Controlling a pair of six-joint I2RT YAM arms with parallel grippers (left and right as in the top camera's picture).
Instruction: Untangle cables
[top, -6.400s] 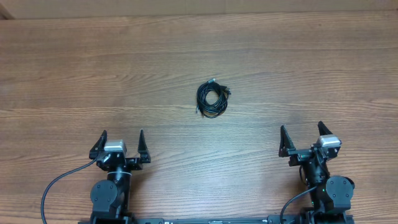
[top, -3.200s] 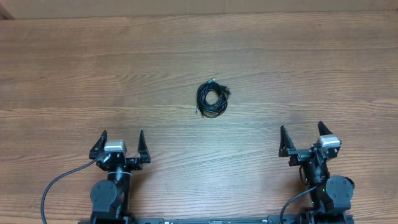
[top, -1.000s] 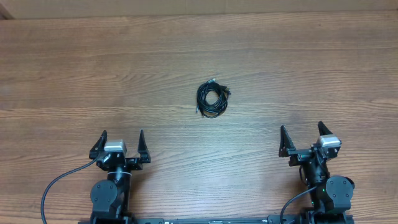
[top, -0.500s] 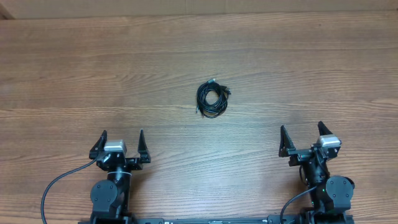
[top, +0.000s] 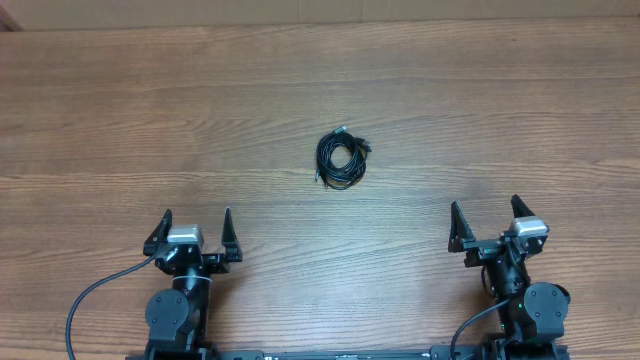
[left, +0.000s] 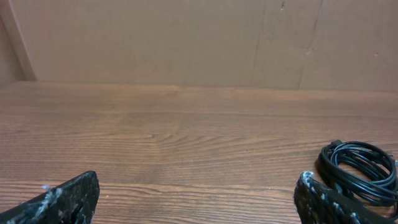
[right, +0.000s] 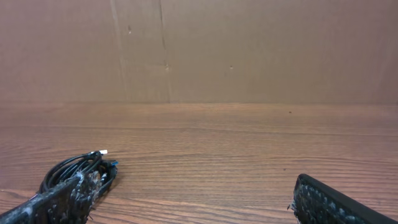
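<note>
A small coiled bundle of black cables lies on the wooden table near its middle. It shows at the right edge of the left wrist view and at the lower left of the right wrist view, partly behind a fingertip. My left gripper is open and empty at the front left, well short of the bundle. My right gripper is open and empty at the front right, also apart from it.
The wooden table spreads wide on all sides of the bundle. A brown cardboard wall stands along the table's far edge, also seen in the right wrist view.
</note>
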